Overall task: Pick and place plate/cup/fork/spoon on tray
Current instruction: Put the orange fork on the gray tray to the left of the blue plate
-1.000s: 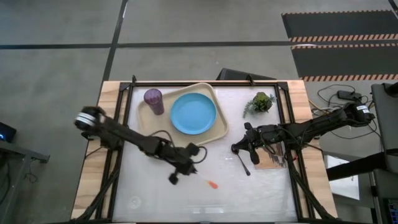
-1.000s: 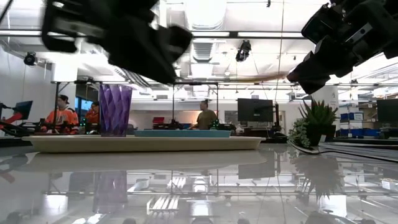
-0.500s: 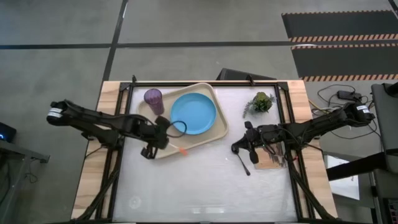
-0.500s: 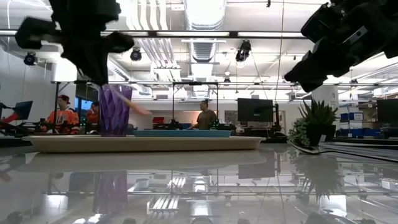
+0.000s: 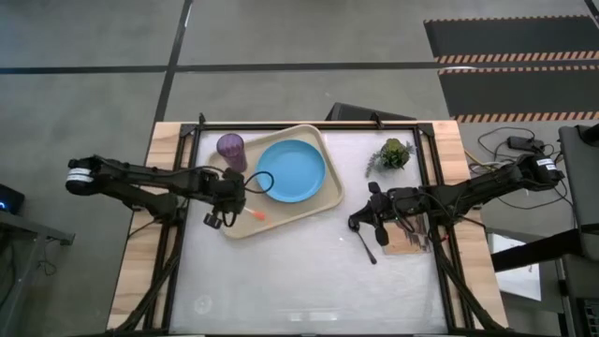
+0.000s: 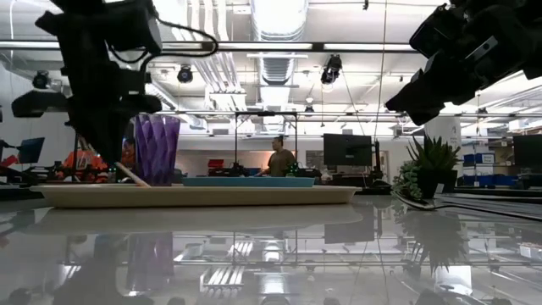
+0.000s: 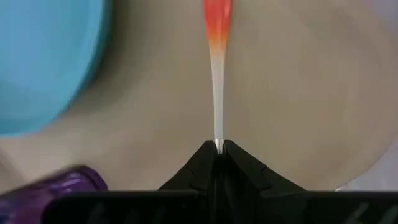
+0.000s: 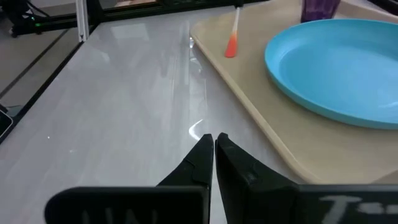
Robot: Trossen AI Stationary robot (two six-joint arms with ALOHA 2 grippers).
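High: left arm is reaching across the large cream rectangular tray (image 5: pixel 227 225), left gripper (image 5: pixel 227 203) pinching the small orange-handled metal fork (image 5: pixel 251 213) over the tray's near edge, beside the round light-blue plate (image 5: pixel 292 170).

Left wrist: fingers (image 7: pixel 198 163) are clamping the fork's metal end.

Right wrist: right gripper (image 8: pixel 214 144) is hovering closed above the table, holding nothing.

The left arm reaches in from the table's left edge, its gripper (image 5: pixel 227 208) pinched closed. The right arm extends from the right edge, its gripper (image 5: pixel 361 223) closed near mid-table.
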